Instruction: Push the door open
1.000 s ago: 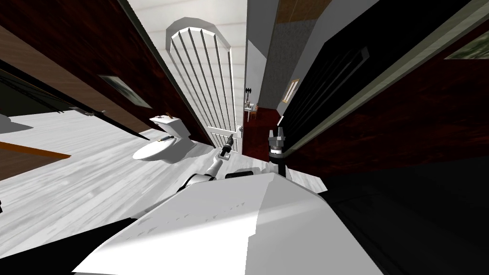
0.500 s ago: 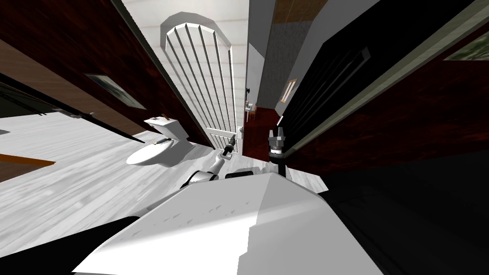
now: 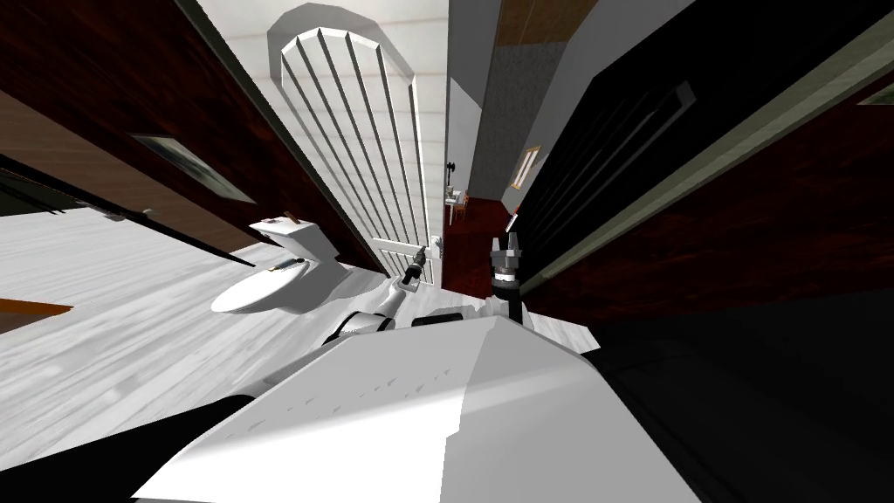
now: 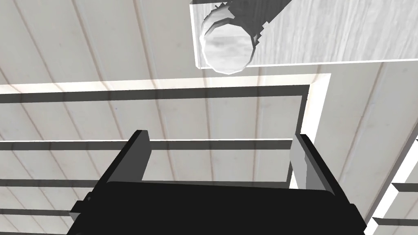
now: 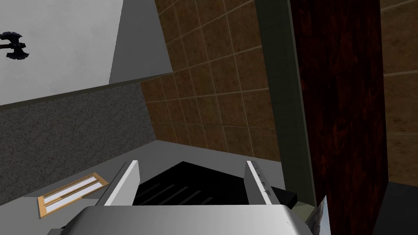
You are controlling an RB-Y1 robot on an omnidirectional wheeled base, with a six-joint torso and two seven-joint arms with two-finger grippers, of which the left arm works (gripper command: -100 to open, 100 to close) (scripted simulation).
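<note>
Whole view has swung since a second ago, so my base turned and crept in. Left hand [image 3: 419, 260] is up at the white panelled door [image 3: 367, 131], which stands ajar ahead, past the toilet [image 3: 279, 275]. Its fingers [image 4: 136, 157] are spread, holding nothing, close to the panel just beside the round knob [image 4: 226, 49]. That's near the free edge, likely for the best push leverage. Right hand [image 3: 510, 249] raised, spread, idle.

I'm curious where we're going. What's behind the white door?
Through the gap beside the white door I see a grey wall, a dark red floor, a small table and a wood-framed window. The door panel itself hides the rest of that room.
</note>
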